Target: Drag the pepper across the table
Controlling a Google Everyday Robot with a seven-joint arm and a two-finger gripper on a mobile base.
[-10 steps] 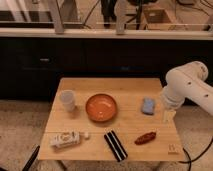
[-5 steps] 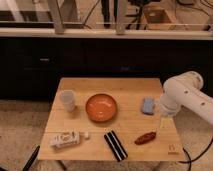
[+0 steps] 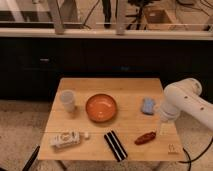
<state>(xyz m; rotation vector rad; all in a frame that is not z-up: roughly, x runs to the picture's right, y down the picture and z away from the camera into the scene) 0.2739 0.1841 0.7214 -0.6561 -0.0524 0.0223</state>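
The pepper (image 3: pixel 145 138) is small, curved and dark red-brown, and lies near the front right of the light wooden table (image 3: pixel 127 90). My white arm comes in from the right. Its gripper (image 3: pixel 162 129) hangs just right of and slightly behind the pepper, above the tabletop. I cannot tell whether it touches the pepper.
An orange bowl (image 3: pixel 101 107) sits mid-table, with a white cup (image 3: pixel 67 100) to its left. A blue sponge (image 3: pixel 148 105) lies behind the pepper. A black striped bar (image 3: pixel 115 145) and a white box (image 3: pixel 66 140) lie along the front edge. A dark wall stands behind the table.
The arm has moved down, bringing the gripper lower but still to the right of the blue sponge and the pepper. The pepper has not moved.
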